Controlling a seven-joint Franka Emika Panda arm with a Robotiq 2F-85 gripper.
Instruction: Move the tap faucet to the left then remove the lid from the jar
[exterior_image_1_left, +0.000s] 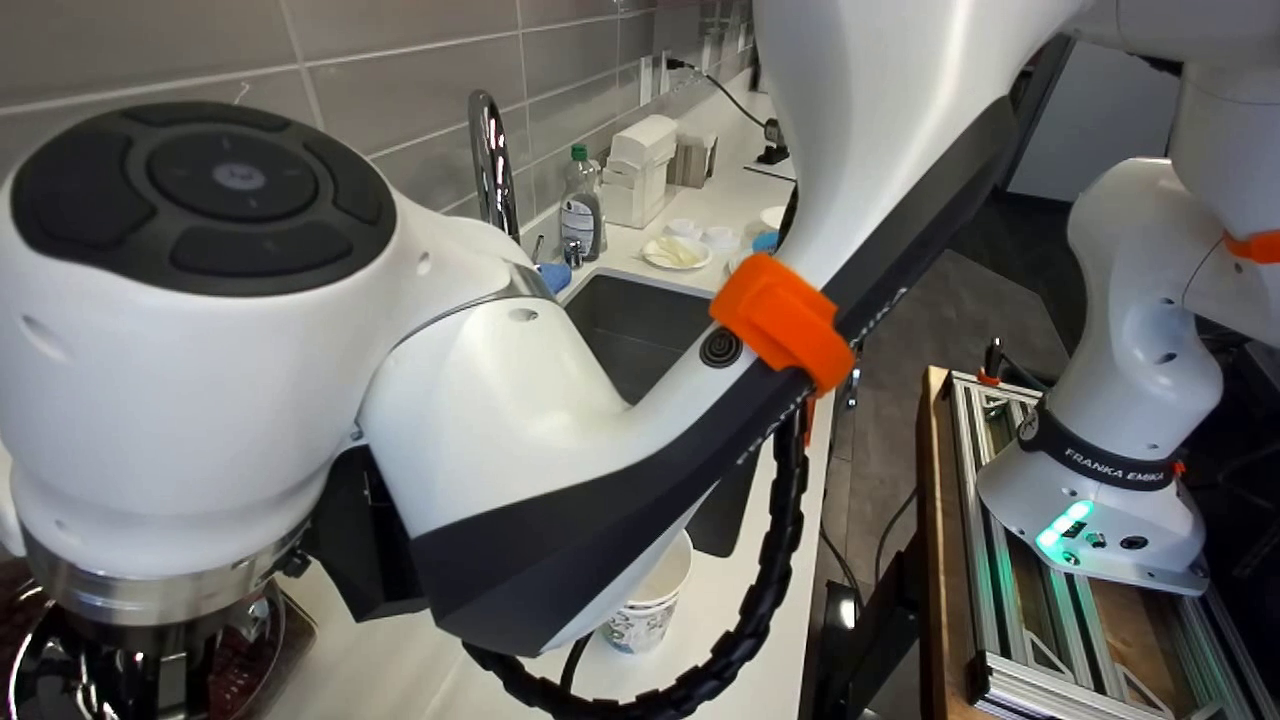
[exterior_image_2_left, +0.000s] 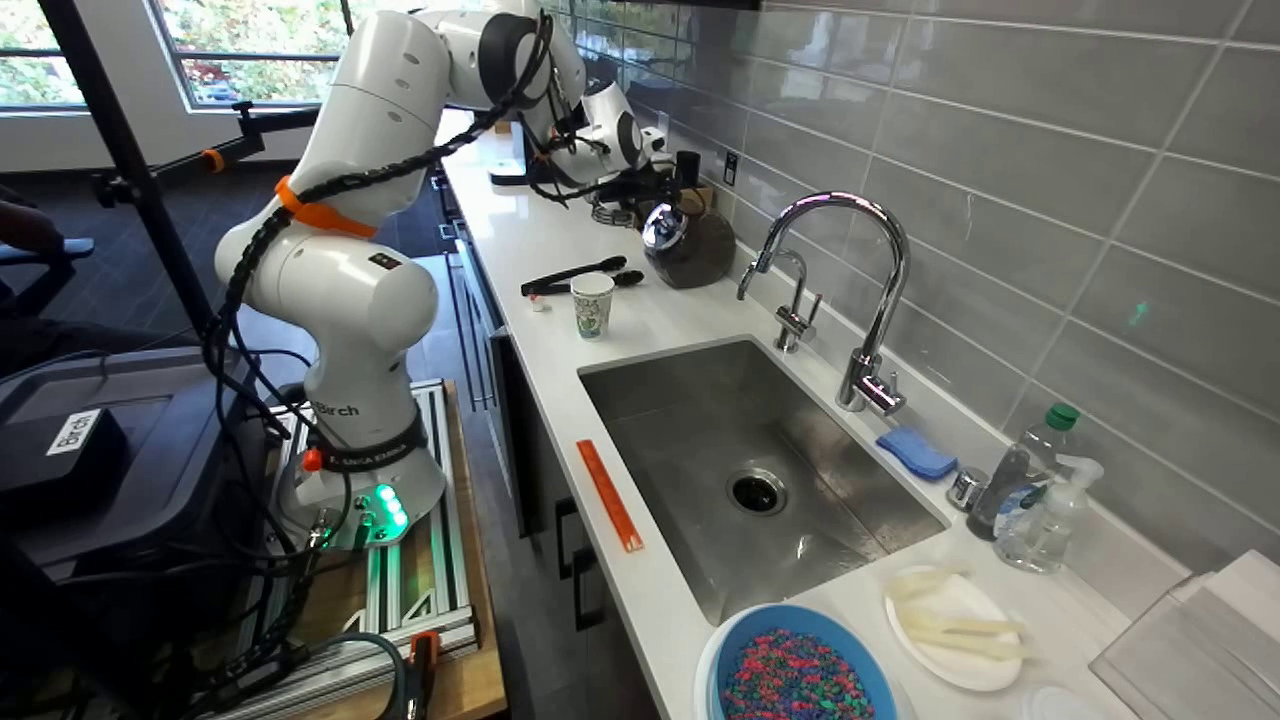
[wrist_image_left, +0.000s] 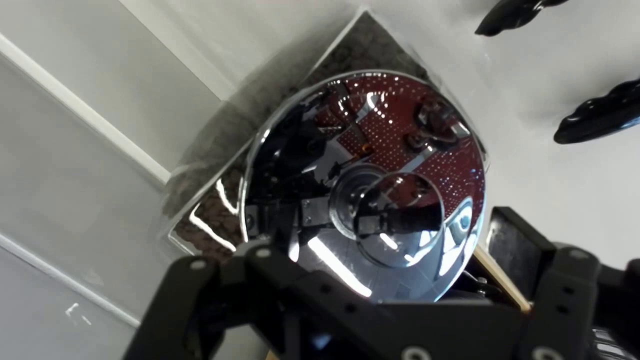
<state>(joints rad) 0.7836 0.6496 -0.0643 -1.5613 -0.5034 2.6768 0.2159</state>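
The tap faucet (exterior_image_2_left: 897, 270) is a tall chrome gooseneck behind the sink, its spout arching toward the shorter tap. It also shows in an exterior view (exterior_image_1_left: 492, 160). The jar (exterior_image_2_left: 705, 255) stands against the wall, with dark brown contents in the wrist view (wrist_image_left: 212, 227). The shiny domed lid (exterior_image_2_left: 664, 227) sits tilted on it. In the wrist view the lid (wrist_image_left: 320, 200) fills the middle, its round knob facing the camera. My gripper (wrist_image_left: 385, 250) is open above the lid, with the knob between its fingers. One fingertip is blurred. The arm partly hides jar and lid in an exterior view (exterior_image_1_left: 290, 640).
Black-handled tongs (exterior_image_2_left: 580, 275) and a patterned paper cup (exterior_image_2_left: 592, 305) stand beside the jar. A shorter chrome tap (exterior_image_2_left: 792, 325) rises between jar and faucet. The tiled wall (wrist_image_left: 65, 125) is close behind the jar. The sink (exterior_image_2_left: 690, 395) lies beyond the cup. A wooden edge (wrist_image_left: 500, 277) shows by the lid.
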